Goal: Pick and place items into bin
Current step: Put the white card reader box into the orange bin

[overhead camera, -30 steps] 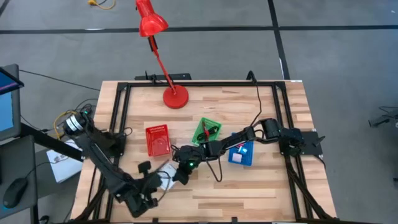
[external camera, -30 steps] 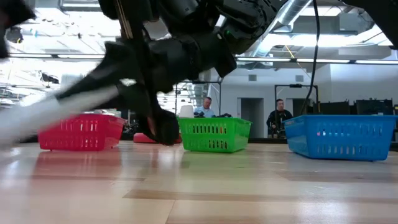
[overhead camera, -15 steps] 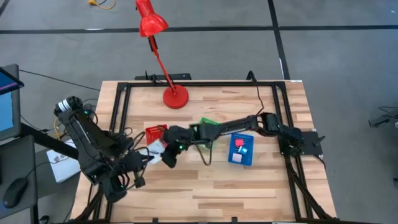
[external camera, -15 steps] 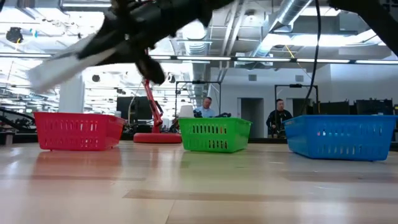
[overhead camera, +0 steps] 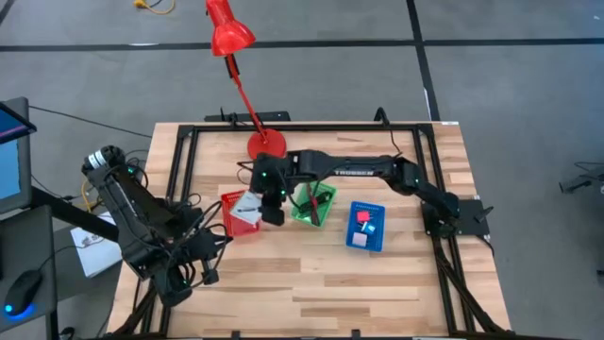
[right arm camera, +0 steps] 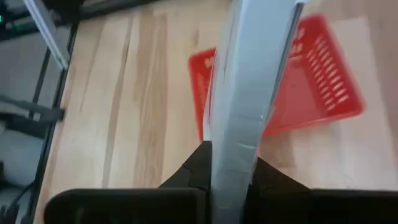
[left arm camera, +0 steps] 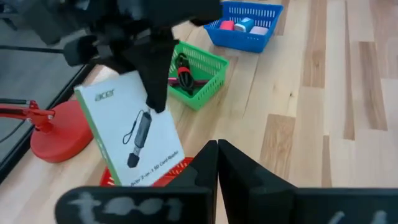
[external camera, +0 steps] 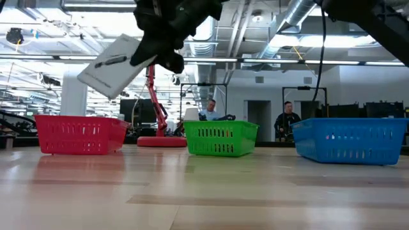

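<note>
A red desk lamp (overhead camera: 247, 85) stands at the table's (overhead camera: 396, 293) far edge; two people (external camera: 211, 110) sit in the room behind

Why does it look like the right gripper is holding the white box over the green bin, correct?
Not quite. The right gripper does hold the white box, but over the red bin, not the green bin. The high view shows it; the right wrist view also has red mesh under the box.

I see the white card (overhead camera: 247, 209) with its black mark held tilted in the air over the red bin (overhead camera: 239, 213). Pink blocks (overhead camera: 361, 216) and a blue-white cube (overhead camera: 370, 227) lie in the blue bin (overhead camera: 365, 227), right.
</note>
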`<control>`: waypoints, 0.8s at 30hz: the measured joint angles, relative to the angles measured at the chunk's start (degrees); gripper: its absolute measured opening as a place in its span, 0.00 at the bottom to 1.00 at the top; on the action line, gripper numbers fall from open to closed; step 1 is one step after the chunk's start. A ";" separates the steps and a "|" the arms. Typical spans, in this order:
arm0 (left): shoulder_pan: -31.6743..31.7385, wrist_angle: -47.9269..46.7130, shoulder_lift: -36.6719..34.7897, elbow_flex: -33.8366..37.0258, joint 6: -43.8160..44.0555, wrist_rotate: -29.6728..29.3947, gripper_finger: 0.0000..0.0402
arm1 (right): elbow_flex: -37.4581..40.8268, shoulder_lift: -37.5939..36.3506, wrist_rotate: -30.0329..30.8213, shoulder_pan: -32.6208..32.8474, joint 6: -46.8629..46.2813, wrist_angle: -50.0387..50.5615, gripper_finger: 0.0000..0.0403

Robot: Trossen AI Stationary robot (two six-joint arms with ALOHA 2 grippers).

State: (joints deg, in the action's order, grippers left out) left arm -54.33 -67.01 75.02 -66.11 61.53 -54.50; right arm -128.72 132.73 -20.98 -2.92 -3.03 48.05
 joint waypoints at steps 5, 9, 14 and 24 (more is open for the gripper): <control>0.00 -0.60 -0.81 0.00 -1.02 -1.51 0.00 | 1.40 -0.53 0.04 -1.63 -0.78 -4.29 0.07; 0.02 -2.63 -2.13 -0.01 -1.00 -3.51 0.00 | 3.82 -0.18 0.10 -1.55 1.57 -6.80 0.06; 0.04 -3.20 -3.57 0.00 -1.18 -5.65 0.00 | 6.30 -0.29 -0.09 -1.62 1.99 -10.95 0.06; 0.04 -3.19 -3.78 -0.02 -1.20 -5.50 0.00 | 11.49 -0.20 0.24 -1.09 1.98 -14.56 0.06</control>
State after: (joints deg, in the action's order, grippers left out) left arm -54.28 -70.19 71.24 -66.13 60.33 -60.00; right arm -117.23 132.53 -20.74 -4.01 -1.05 33.49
